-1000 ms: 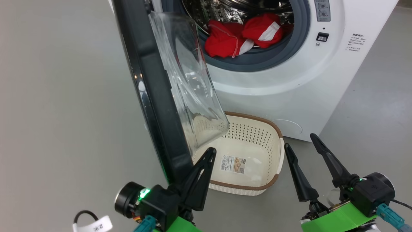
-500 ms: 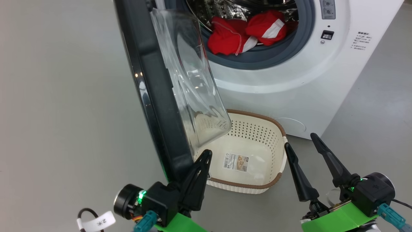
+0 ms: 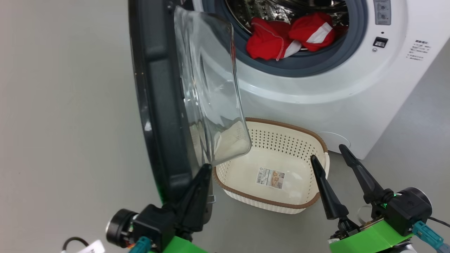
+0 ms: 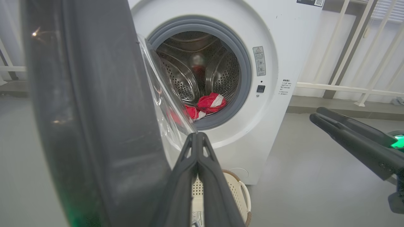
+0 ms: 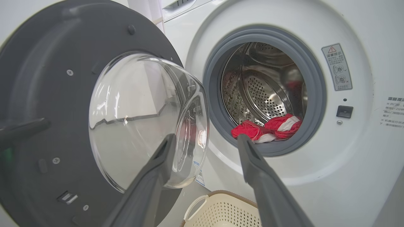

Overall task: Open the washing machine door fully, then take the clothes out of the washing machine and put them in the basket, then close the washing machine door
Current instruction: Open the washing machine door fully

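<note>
The washing machine door (image 3: 158,105) stands ajar at the left, its glass bowl (image 3: 211,91) facing the white washing machine (image 3: 316,95). My left gripper (image 3: 205,168) is shut, with its tip against the door's lower inner edge; in its wrist view the closed fingers (image 4: 197,164) lie beside the door (image 4: 94,110). The red clothes (image 3: 281,38) lie at the drum's front lip, seen also as clothes (image 5: 268,127). The basket (image 3: 246,172) sits on the floor below the opening, with nothing in it. My right gripper (image 3: 327,152) hovers open over the basket's right rim.
Grey floor spreads to the left of the door and to the right of the machine. A white railing (image 4: 347,85) runs along the wall behind the machine. The basket (image 5: 221,208) stands close to the machine's front panel, partly under the door's glass bowl (image 5: 142,116).
The head camera has shifted. The door has swung a little wider from the machine, and my shut left gripper has moved left and down with the door's lower edge. The right gripper has moved slightly left, over the basket's right rim.
</note>
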### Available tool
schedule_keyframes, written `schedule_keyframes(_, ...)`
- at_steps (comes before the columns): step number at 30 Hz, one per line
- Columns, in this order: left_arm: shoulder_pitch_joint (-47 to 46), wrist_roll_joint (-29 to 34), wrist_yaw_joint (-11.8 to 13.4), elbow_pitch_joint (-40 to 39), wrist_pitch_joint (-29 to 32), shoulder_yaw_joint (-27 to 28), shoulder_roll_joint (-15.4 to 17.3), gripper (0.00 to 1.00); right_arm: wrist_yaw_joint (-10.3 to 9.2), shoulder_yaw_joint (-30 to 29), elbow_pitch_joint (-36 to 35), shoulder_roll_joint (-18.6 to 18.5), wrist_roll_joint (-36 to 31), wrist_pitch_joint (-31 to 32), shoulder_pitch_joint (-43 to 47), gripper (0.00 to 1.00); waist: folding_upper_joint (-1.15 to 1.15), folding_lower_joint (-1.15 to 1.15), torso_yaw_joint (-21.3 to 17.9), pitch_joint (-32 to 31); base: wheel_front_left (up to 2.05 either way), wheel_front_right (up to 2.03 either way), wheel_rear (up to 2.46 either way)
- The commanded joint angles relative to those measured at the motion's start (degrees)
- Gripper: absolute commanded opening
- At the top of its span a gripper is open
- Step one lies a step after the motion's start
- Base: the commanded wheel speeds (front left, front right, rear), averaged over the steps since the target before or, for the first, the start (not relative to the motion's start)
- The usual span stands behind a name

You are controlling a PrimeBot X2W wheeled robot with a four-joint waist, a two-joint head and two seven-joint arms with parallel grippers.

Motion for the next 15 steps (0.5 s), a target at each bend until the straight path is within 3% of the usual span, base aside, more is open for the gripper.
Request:
schedule_keyframes(1,-0.57,-0.2,1.55,-1.24,-0.57,3.83,1.74,0.0,0.36,1.64,-1.82,0.14,-0.8,0.18,-0.76,1.0,0.0,0.0,0.62,-0.03,0.0,0.0,0.0)
schedule_keyframes(15,1.65,-1.3,3.9,-0.96,-3.71,9.2,4.38,0.0,0.36,2.0,-2.88,0.14,-1.12,1.55,-0.61,1.0,0.0,0.0,1.87,0.96,0.0,0.0,0.0)
